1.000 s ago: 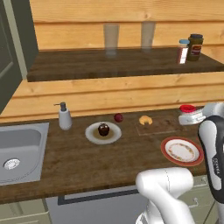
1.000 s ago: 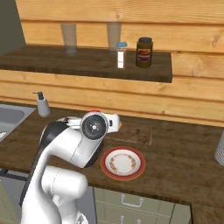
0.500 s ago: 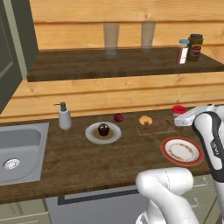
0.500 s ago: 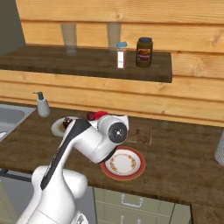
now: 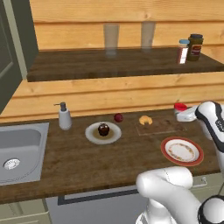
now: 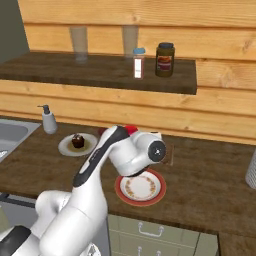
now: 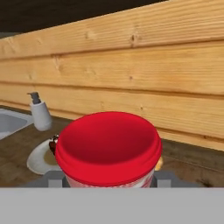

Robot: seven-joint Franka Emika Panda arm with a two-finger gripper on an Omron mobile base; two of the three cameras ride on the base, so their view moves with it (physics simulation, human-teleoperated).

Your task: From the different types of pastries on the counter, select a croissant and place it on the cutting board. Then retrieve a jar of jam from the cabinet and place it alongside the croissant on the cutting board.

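A golden croissant [image 5: 145, 120] lies on the dark cutting board [image 5: 162, 127] at the back of the counter. My gripper [image 5: 185, 115] hovers just right of the board's far corner, shut on a jar of jam [image 5: 180, 107] with a red lid. The hand view looks down over that red lid [image 7: 107, 146], with the gripper [image 7: 107, 179] clasping the jar's sides from below. From the right base view the arm covers most of the jar, and its red lid [image 6: 131, 130] peeks out above the wrist.
A red-rimmed plate [image 5: 181, 151] lies in front of the board. Left of it are a plate with a chocolate cupcake [image 5: 103, 131], a small dark red ball [image 5: 118, 117], a soap dispenser [image 5: 64, 116] and the sink [image 5: 17, 148]. The shelf holds a dark jar [image 5: 195, 46], a small bottle [image 5: 183, 51] and two glasses.
The arm has stretched forward and lower over the counter, carrying the red-lidded jar a little left toward the cutting board. The croissant and plates have not moved.
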